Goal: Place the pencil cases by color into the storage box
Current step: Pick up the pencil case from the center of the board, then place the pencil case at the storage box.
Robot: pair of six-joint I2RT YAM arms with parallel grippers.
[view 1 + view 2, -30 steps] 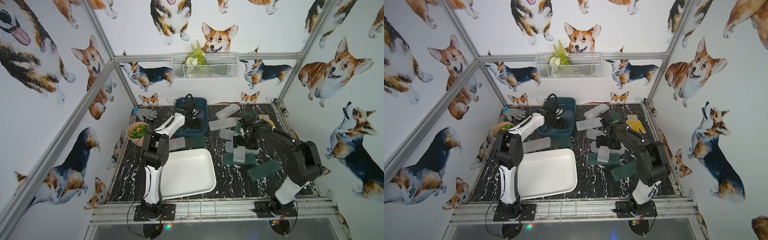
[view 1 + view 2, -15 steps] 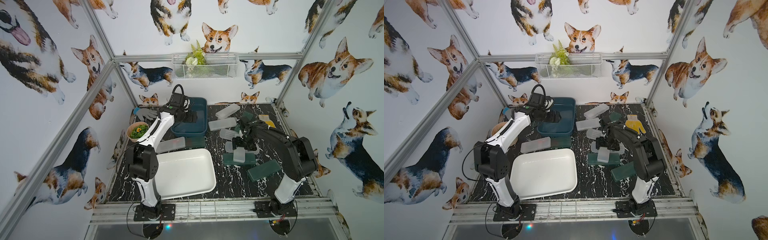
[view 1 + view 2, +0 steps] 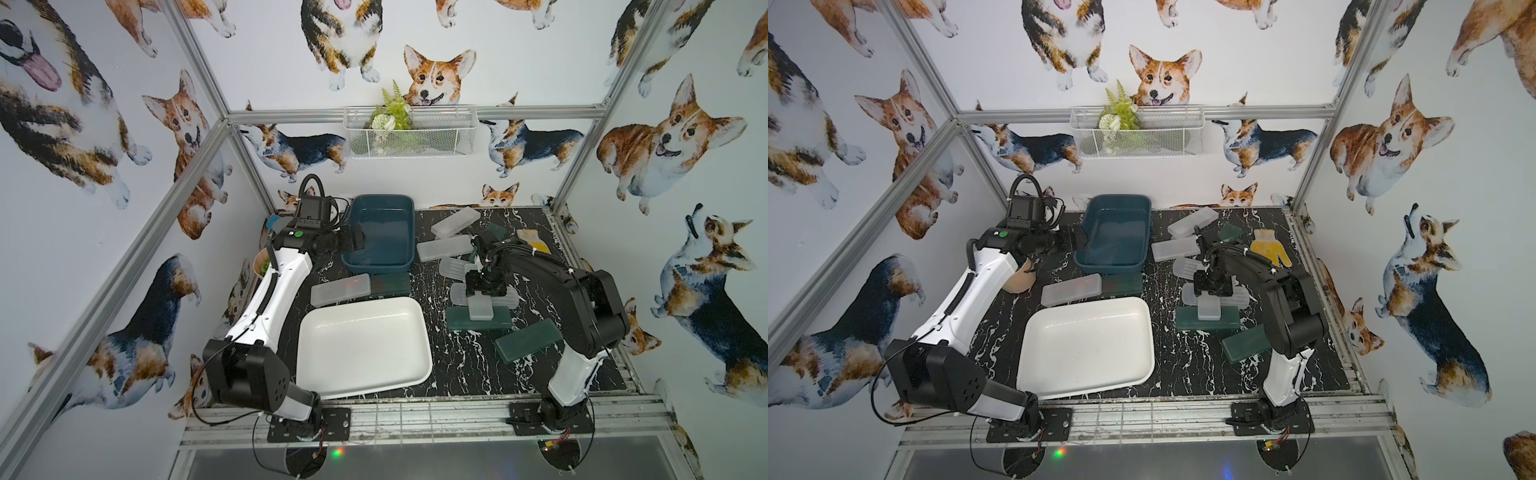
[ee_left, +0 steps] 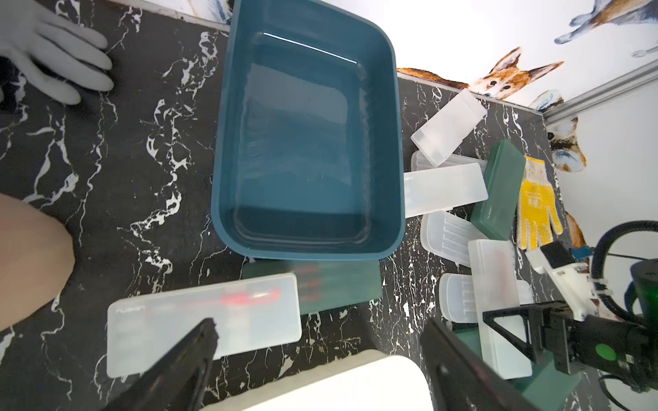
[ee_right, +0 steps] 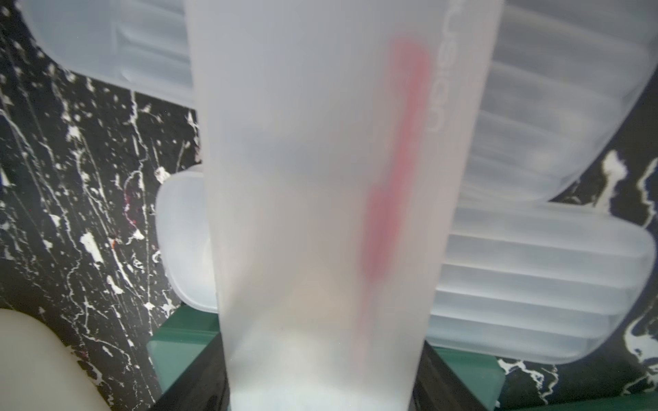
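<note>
The right tool (image 3: 484, 291) is pinching a frosted case (image 3: 480, 309) across its width; in the right wrist view its dark fingers (image 5: 194, 377) sit tight against both long edges. That case lies crosswise over a dark green case (image 3: 457, 323), one end stopping short of the green one's near edge. Its other end lies over a ribbed frosted case (image 3: 509, 297). A second green case (image 3: 528, 341) lies slanted towards the right front of the bench (image 3: 457, 365), apart from the others.

The left tool (image 4: 320, 322) is spread wide and holds nothing, hanging above the bench at the left rim of the teal box (image 3: 376, 269), which stands at the back edge. Against the box's front wall lies a third green case (image 3: 390, 284). A red-tinted frosted case (image 3: 340, 289) overlaps its left end.

The white box (image 3: 361, 345) fills the front middle, its near rim at the bench's front edge. A bare strip of bench runs between its right rim and the green cases.

At the back right, three more frosted cases (image 4: 445, 188) and a fourth green case (image 4: 498, 188) crowd together, overlapping, beside a yellow glove (image 4: 537, 203) near the right edge. A grey glove (image 4: 53, 53) lies at the back left
</note>
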